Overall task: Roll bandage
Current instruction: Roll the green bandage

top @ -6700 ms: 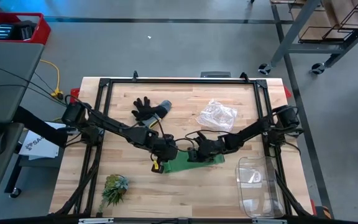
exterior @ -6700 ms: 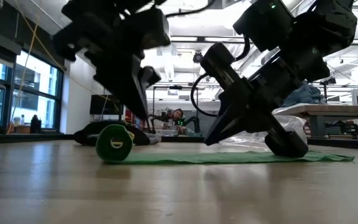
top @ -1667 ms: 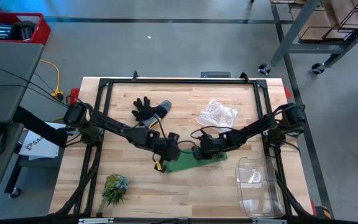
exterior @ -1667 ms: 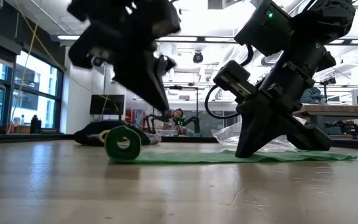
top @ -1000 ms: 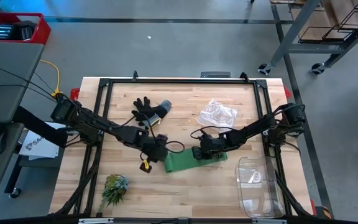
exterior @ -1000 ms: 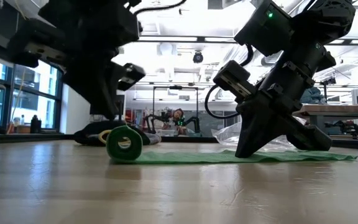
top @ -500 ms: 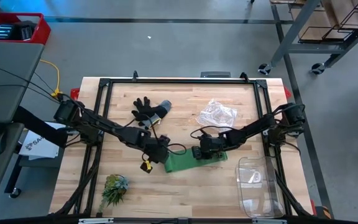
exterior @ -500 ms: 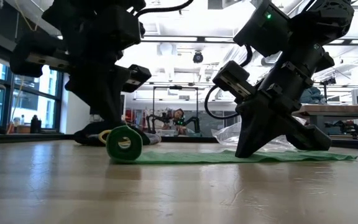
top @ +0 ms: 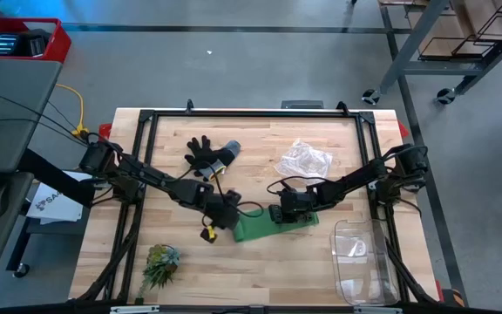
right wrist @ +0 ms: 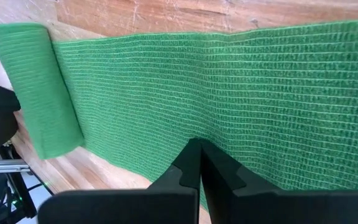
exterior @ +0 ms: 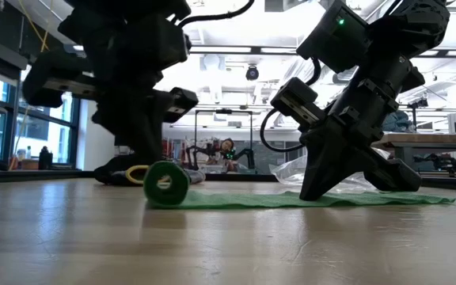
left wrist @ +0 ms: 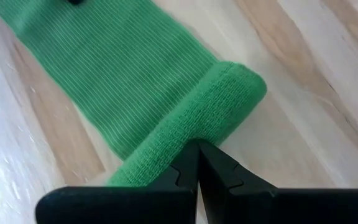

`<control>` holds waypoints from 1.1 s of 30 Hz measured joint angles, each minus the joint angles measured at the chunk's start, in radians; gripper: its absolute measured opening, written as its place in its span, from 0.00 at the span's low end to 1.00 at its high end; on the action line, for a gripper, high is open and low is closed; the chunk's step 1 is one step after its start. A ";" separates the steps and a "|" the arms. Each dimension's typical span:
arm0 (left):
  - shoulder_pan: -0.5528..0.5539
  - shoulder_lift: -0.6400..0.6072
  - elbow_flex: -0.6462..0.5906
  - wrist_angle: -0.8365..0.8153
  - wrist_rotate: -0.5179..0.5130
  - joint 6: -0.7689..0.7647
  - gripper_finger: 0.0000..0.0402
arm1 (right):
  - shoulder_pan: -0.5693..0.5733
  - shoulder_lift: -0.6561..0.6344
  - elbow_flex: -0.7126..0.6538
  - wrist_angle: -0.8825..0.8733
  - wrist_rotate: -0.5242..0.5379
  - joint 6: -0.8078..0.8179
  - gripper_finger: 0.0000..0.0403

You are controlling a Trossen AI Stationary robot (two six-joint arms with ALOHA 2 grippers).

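The green bandage (top: 264, 227) lies at mid-table, its left end wound into a roll (exterior: 165, 183) and the rest a flat strip (exterior: 307, 200) on the wood. My left gripper (left wrist: 197, 163) is shut, right against the roll (left wrist: 210, 112) on its left side. My right gripper (right wrist: 196, 152) is shut with its tips on the flat strip (right wrist: 229, 93), to the right of the roll (right wrist: 39, 93). In the high view the left gripper (top: 226, 218) and the right gripper (top: 284, 215) stand at the bandage's two ends. My left gripper touches the roll's outer wall (left wrist: 188, 138) about midway along its length with its shut fingertips. The fingers slant down from the table's left and lie across the roll. The roll rests on the table. My right gripper presses its shut fingertips down on the flat strip (right wrist: 197, 127), slanting from the table's right. The strip lies flat on the wood under them.
A black-and-grey glove (top: 207, 153) and a crumpled clear bag (top: 304, 161) lie toward the far edge. A spiky green plant tuft (top: 160, 263) sits near the front left, and a clear container (top: 360, 257) at the front right.
My left gripper has gone toward the table's left, up against the roll. The roll has moved a little along the strip toward my right gripper. The flat strip under my right gripper has stayed where it was.
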 joint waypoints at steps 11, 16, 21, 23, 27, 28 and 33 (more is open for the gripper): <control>0.004 0.058 0.037 0.058 -0.001 0.001 0.00 | 0.000 0.000 0.000 0.000 -0.016 0.000 0.00; 0.004 0.098 0.077 0.078 -0.002 0.025 0.00 | 0.000 0.000 0.000 0.001 -0.016 0.000 0.00; 0.004 0.152 0.123 0.089 -0.002 0.038 0.00 | 0.000 0.000 0.000 0.002 -0.016 0.000 0.00; 0.004 0.174 0.146 0.087 -0.003 0.042 0.00 | 0.000 0.000 0.000 0.002 -0.016 0.000 0.00; 0.004 0.203 0.189 0.083 0.002 0.098 0.00 | 0.000 0.000 -0.001 0.004 -0.016 -0.001 0.00; 0.003 0.207 0.196 0.084 0.004 0.114 0.00 | 0.000 0.000 -0.001 0.005 -0.015 -0.001 0.00; 0.004 0.240 0.226 0.103 0.027 0.165 0.00 | 0.000 0.000 0.000 0.004 -0.012 -0.019 0.00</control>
